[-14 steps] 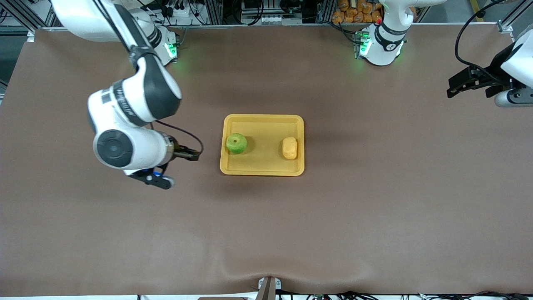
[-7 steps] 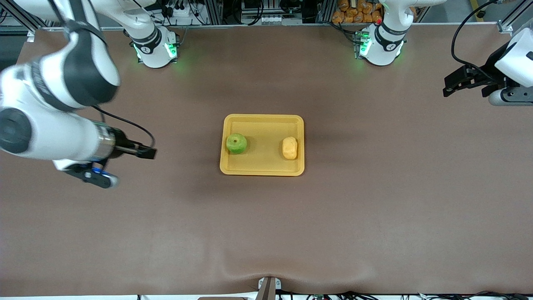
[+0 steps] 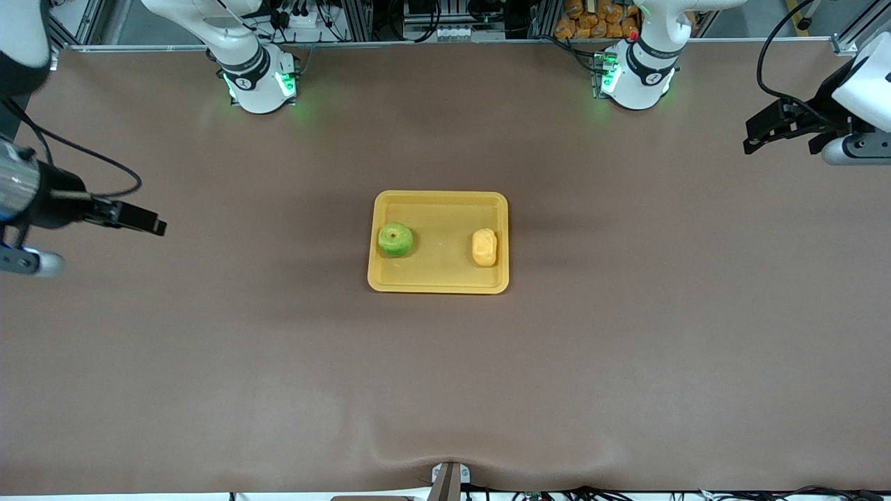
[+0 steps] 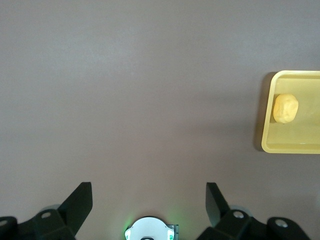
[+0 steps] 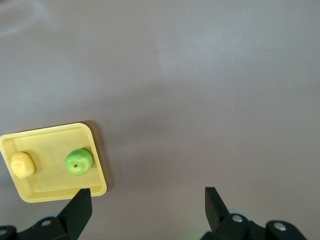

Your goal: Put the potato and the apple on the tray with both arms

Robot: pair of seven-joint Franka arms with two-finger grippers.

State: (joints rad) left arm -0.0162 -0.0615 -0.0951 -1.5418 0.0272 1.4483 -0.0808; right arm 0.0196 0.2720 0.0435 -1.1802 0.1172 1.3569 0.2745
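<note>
The green apple (image 3: 395, 239) and the yellow-orange potato (image 3: 484, 248) both lie in the yellow tray (image 3: 438, 209) at mid-table, the apple toward the right arm's end and the potato toward the left arm's end. My right gripper (image 3: 143, 223) is open and empty, raised over bare table near the right arm's end. My left gripper (image 3: 755, 136) is open and empty, raised over the table's edge at the left arm's end. The right wrist view shows its gripper (image 5: 147, 202), the tray (image 5: 47, 137), apple (image 5: 79, 162) and potato (image 5: 22, 165). The left wrist view shows its gripper (image 4: 149, 200), the tray's rim (image 4: 266, 115) and the potato (image 4: 285, 108).
The brown mat (image 3: 445, 383) covers the table. The two green-lit arm bases (image 3: 257, 83) (image 3: 637, 76) stand along the edge farthest from the front camera. The left arm's base also shows in the left wrist view (image 4: 150, 232).
My right arm has swung away from beside the tray toward its own end of the table. My left gripper has drifted slightly toward the bases' edge. The apple, potato and tray have not moved.
</note>
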